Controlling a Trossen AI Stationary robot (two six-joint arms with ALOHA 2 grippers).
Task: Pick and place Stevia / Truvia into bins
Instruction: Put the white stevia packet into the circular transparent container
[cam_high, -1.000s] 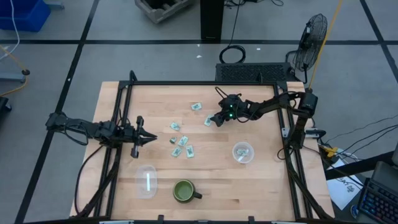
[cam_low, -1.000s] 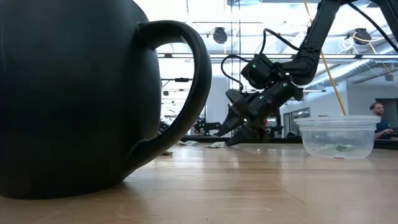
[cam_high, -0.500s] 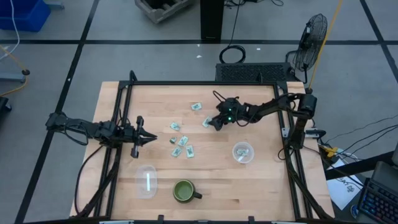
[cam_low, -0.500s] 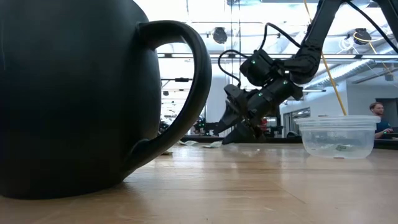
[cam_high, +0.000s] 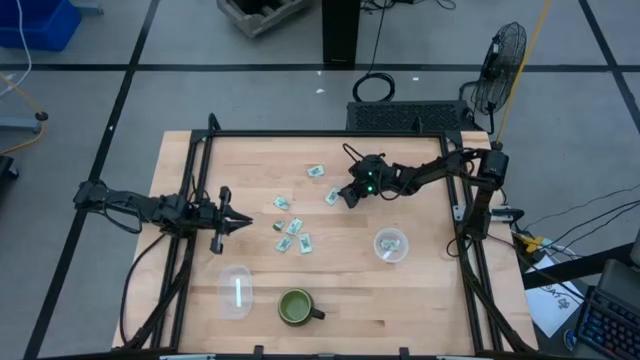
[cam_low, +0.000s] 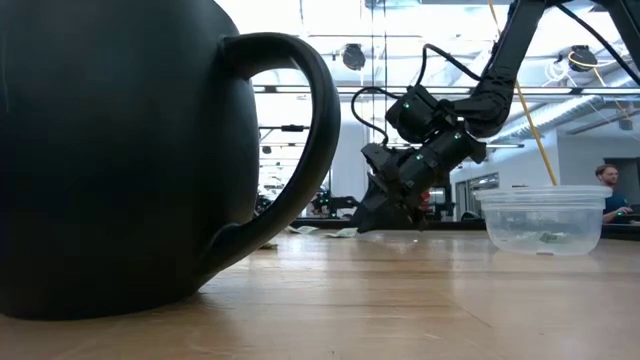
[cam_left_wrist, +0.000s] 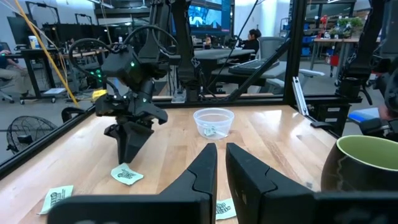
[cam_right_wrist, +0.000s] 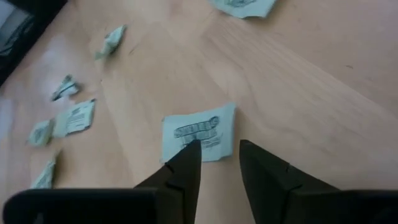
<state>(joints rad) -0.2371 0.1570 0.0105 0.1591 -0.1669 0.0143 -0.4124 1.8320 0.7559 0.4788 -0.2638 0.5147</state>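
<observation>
High view: the right gripper hides part of a packet near the worktop's far middle; other packets lie mid-table.

Low view: a dark mug blocks the near left; one clear cup shows.

Left wrist view: the left gripper has fingers nearly together, empty.

Right wrist view: narrowly parted fingers touch the packet's edge.

Mug cropped in low view; packet edge hidden behind right claw.
</observation>
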